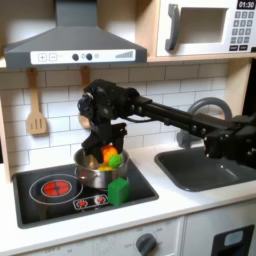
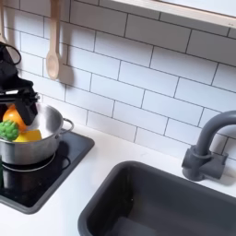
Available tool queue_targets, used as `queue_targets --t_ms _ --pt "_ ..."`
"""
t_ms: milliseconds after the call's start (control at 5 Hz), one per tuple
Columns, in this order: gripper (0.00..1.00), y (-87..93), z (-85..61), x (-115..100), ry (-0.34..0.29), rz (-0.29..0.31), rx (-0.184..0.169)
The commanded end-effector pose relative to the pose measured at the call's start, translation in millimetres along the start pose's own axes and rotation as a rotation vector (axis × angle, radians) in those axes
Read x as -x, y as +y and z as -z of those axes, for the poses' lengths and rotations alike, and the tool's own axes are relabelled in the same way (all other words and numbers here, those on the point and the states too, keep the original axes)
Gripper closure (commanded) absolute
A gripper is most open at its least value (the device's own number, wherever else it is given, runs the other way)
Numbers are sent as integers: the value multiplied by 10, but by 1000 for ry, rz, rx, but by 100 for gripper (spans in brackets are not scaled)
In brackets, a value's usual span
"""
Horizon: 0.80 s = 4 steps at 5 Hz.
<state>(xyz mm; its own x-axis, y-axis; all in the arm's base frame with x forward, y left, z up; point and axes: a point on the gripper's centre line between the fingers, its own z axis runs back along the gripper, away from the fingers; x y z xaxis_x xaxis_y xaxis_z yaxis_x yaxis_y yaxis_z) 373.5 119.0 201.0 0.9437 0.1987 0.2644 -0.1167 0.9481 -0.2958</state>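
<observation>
Nearest the front edge of the desk (image 1: 40, 232), a green block (image 1: 118, 190) is seen on the stove top (image 1: 60, 195) in the first exterior view, just in front of the pot (image 1: 92, 172) and at the hob's front right part. It is well clear of the claw.

Next back, the pot is placed on the stove's rear right area, with the red burner ring (image 1: 56, 186) to its left in the first exterior view. In the second exterior view the pot (image 2: 28, 143) is seen at the left edge of the frame, a yellow piece (image 2: 29, 135) lying inside it.

The claw (image 1: 106, 152) is positioned directly over the pot, pointing down, fingertips at about rim height. An orange and green toy vegetable (image 1: 108, 156) is gripped between the fingers; in the second exterior view the same vegetable (image 2: 11, 123) is seen held just above the yellow piece, green end lower and toward that frame's left, orange part higher. Its long axis is tilted, not upright. The key relation: the vegetable is straight above the pot's opening, inside the rim line, not touching the pot wall as far as can be told.

Farther back, a wooden spoon (image 2: 53, 55) is hung on the tiled wall. The sink (image 2: 166, 203) and faucet (image 2: 205, 152) are set well apart toward the desk's right end.
</observation>
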Motion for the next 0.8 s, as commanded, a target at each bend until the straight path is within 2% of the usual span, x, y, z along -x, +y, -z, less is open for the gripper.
queue_targets --t_ms 0,200,400,600 --pt "0 -62 -131 -19 -34 16 -4" --pt "0 -91 -180 6 -38 23 -18" --pt "0 -120 -306 73 -49 24 -22" --pt "0 -162 -448 52 -72 36 -36"
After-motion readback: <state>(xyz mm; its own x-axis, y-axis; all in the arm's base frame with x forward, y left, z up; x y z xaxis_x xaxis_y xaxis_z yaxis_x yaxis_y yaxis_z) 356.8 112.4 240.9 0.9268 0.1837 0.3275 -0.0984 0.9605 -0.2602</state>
